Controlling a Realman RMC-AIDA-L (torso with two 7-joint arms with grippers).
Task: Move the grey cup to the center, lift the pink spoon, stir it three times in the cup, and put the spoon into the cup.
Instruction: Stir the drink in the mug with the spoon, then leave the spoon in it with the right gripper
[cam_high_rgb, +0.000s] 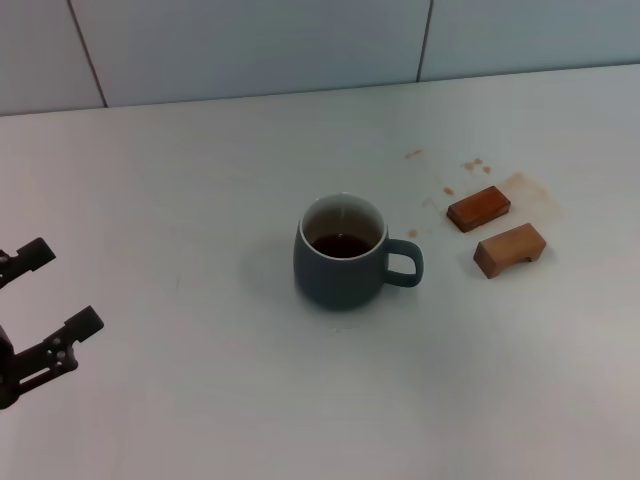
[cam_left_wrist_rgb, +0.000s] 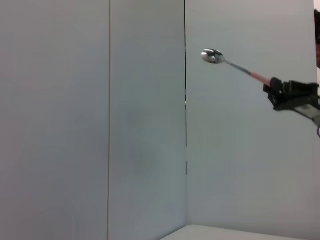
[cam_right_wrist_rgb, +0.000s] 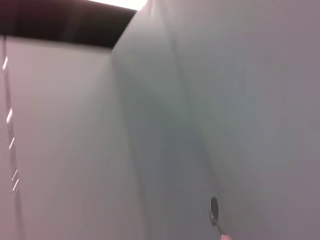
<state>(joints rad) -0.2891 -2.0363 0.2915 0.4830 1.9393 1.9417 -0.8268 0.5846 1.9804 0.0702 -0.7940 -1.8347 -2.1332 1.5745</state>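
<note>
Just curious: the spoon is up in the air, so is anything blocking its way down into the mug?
Nothing visible does. The grey cup stands alone with its mouth open; the wooden blocks lie off to its handle side. The right pincer holds the pink spoon aloft.

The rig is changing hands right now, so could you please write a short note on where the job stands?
Left gripper: open, empty, low at the robot's left over the table.
Right gripper: shut on the pink spoon, held up in the air in front of the wall, outside the head view.
Grey cup: mid-table, holding dark liquid, handle toward two wooden blocks.
Done: cup centred, spoon lifted.
Left: stir three times, put the spoon into the cup.
</note>
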